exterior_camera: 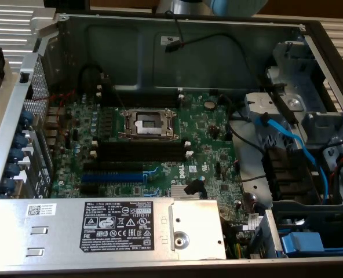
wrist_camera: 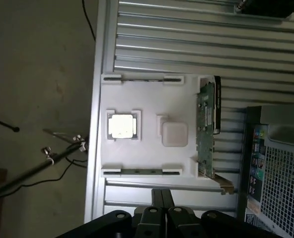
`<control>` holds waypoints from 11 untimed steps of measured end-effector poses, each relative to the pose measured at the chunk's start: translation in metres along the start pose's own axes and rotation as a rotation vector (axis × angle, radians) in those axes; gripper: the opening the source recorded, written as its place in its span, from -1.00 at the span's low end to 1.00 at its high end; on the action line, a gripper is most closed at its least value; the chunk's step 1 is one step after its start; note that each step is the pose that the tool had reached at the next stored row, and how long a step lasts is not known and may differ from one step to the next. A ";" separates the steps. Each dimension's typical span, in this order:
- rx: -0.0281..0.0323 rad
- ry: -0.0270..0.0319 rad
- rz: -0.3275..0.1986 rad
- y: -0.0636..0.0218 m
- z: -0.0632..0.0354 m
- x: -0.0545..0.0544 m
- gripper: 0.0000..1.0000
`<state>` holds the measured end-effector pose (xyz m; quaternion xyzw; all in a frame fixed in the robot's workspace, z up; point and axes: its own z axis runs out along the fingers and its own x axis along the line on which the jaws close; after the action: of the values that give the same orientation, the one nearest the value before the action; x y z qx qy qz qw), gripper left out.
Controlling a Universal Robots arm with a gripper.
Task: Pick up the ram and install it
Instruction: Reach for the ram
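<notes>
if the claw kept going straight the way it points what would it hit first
Probably the near edge of the white tray, about where a ram stick lies in its groove, right ahead of the shut claw. Depth is unclear; it might land on the ribbed table just short.

Soft, even light falls from above into the computer case (exterior_camera: 131, 52). Its power supply cover (exterior_camera: 55, 231) shines pale, while the drive bay (exterior_camera: 299, 174) at the exterior view's right sits in shadow. In the wrist view the white tray (wrist_camera: 147, 104) glares, washed out against the dim floor (wrist_camera: 37, 74).
</notes>
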<state>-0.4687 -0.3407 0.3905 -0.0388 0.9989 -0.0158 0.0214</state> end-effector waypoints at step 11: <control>-0.0084 -0.0067 -0.201 0.0000 0.0000 0.000 -0.80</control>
<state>-0.4687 -0.3407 0.3905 -0.1389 0.9899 -0.0136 0.0229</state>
